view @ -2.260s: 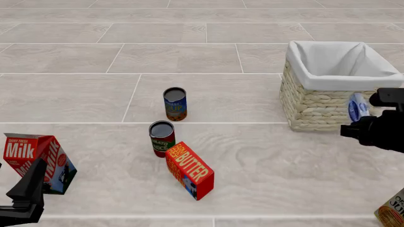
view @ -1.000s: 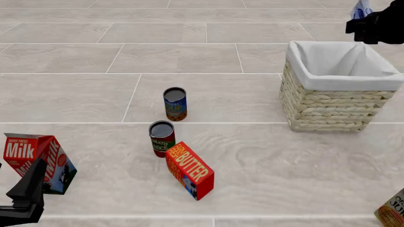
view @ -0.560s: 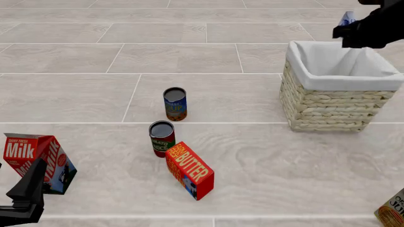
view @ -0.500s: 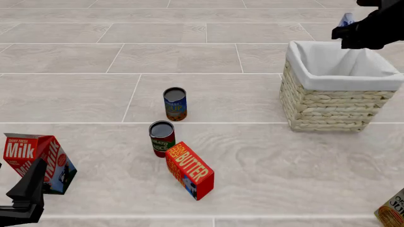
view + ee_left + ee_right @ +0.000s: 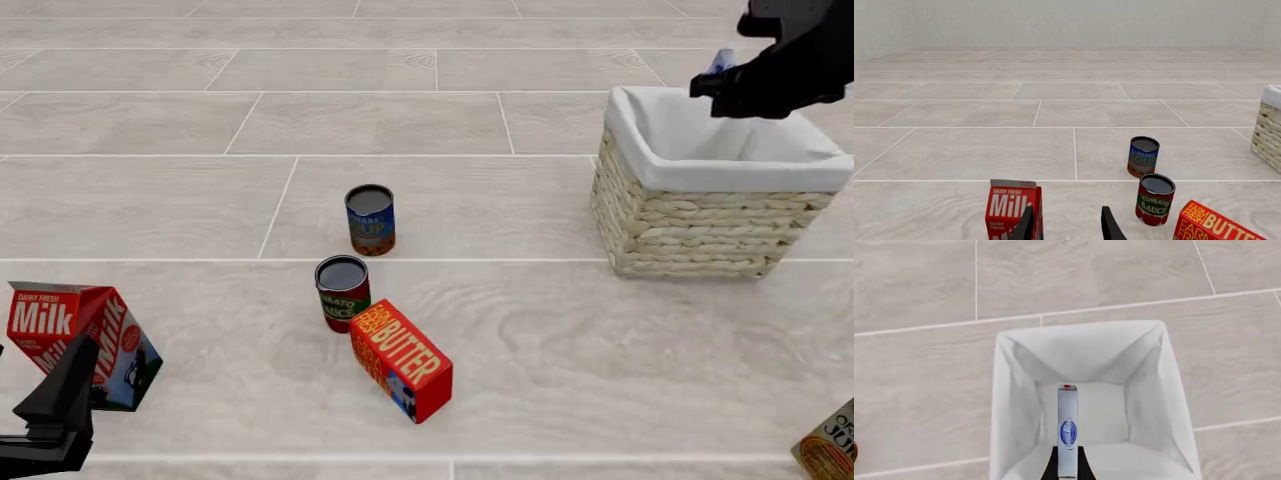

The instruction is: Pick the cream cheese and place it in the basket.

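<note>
The basket point(image 5: 694, 225) is a pale woven wicker square with white cloth lining, at the right of the front view. My right gripper point(image 5: 717, 82) is shut on the cream cheese point(image 5: 722, 62), a thin white and light blue box, and holds it above the basket's far rim. In the right wrist view the cream cheese point(image 5: 1067, 435) is seen edge-on, hanging over the basket's white lined inside point(image 5: 1014, 405). My left gripper point(image 5: 1066, 227) is open and empty, low at the front left beside the milk carton point(image 5: 74, 335).
A red-orange butter box point(image 5: 400, 360) lies at front centre. A tomato sauce can point(image 5: 342, 292) and a soup can point(image 5: 370, 220) stand behind it. Another carton's corner point(image 5: 830, 447) shows at the front right edge.
My right gripper has lifted the cream cheese from beside the basket's front right, carried it up over the far rim, then moved it left and slightly down over the basket. The left arm has not moved.
</note>
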